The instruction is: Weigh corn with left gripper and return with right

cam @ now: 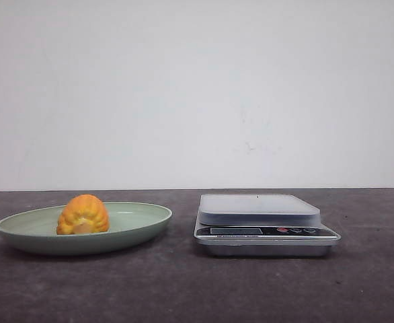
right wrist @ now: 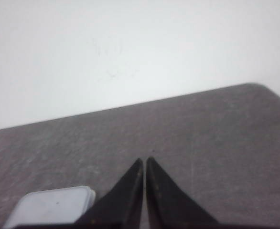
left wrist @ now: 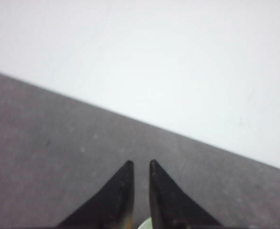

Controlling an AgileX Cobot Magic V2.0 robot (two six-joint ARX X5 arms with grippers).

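Note:
The corn [cam: 83, 214], a stubby orange-yellow cob piece, lies on the left part of the green plate [cam: 143, 220] in the front view. The scale [cam: 264, 225] stands to the right of the plate with its platform bare. Neither gripper shows in the front view. In the left wrist view my left gripper [left wrist: 140, 163] hangs over the dark table with its fingers a narrow gap apart and nothing between them; a sliver of the plate [left wrist: 145, 224] shows under them. My right gripper [right wrist: 144, 160] has its fingers almost touching and is empty, with the scale's platform [right wrist: 54, 205] beside it.
The dark grey table [cam: 197, 289] ends at a white wall [cam: 197, 87] behind. The table's far right corner [right wrist: 259, 86] shows in the right wrist view.

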